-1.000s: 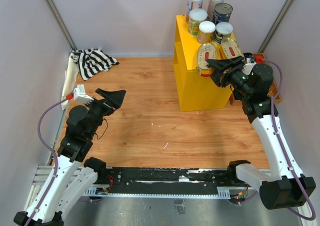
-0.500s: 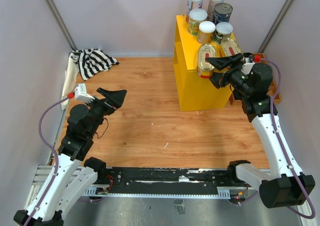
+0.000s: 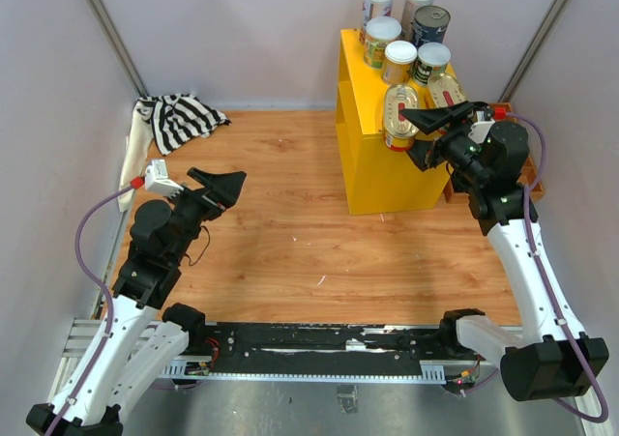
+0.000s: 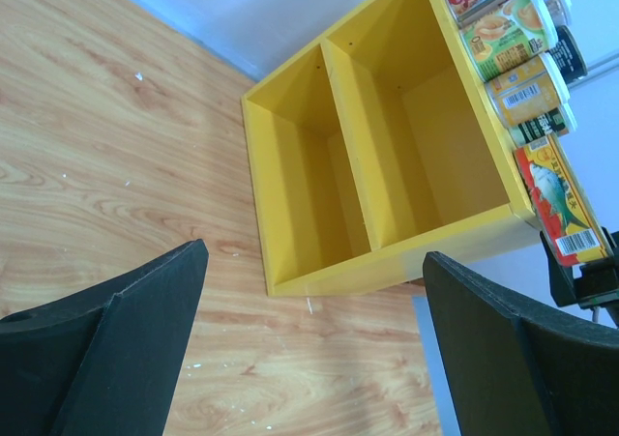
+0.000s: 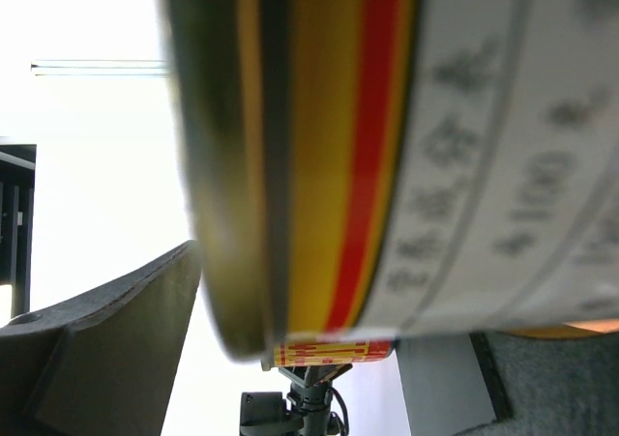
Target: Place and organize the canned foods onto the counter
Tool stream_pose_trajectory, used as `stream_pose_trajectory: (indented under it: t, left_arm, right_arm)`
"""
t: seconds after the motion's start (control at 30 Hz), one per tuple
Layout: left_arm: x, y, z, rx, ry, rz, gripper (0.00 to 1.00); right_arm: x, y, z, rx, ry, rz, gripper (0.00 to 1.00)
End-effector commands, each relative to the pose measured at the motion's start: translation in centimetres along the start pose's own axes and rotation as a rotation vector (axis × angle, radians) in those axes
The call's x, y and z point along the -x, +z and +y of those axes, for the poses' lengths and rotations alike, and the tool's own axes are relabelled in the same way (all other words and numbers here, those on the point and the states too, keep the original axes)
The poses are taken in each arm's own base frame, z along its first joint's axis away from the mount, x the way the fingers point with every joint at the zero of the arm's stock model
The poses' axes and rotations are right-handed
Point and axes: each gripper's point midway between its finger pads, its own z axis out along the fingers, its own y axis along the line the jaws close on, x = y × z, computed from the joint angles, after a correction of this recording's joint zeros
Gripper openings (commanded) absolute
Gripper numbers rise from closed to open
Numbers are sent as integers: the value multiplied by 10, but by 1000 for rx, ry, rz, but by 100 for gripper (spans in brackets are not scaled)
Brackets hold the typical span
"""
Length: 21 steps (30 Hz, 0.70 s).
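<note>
The right gripper [image 3: 412, 134] has its fingers spread wide to either side of a yellow-and-red can [image 3: 397, 107], which stands at the front edge of the yellow counter [image 3: 372, 170]. Contact cannot be made out. The other cans [image 3: 398, 57] cluster behind it. The left gripper [image 3: 219, 194] hangs wide apart and empty above the floor. Since a second ago, the right wrist has stayed put, and the can has barely moved.

Bright yellow counter [image 3: 382, 177], yellow-and-red cans [image 3: 398, 110], black-and-white striped cloth [image 3: 184, 119], brown woodgrain table [image 3: 280, 228]
</note>
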Motion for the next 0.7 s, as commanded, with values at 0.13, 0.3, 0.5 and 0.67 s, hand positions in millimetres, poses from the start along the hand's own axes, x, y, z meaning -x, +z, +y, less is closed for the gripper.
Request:
stream_pose_trajectory:
  t: [0.13, 0.3, 0.5, 0.67]
  left_arm:
    - [17, -3, -18, -54, -1, -47, 97]
    - [19, -5, -19, -56, 3, -51, 98]
    - [18, -3, -21, -63, 2, -46, 97]
    - [19, -4, -21, -63, 2, -48, 97]
  right_arm:
    - [2, -9, 24, 63, -50, -11, 74]
    - [-1, -11, 21, 57, -48, -8, 71]
    - [-4, -15, 17, 48, -47, -7, 69]
    - [-5, -16, 14, 40, -52, -6, 69]
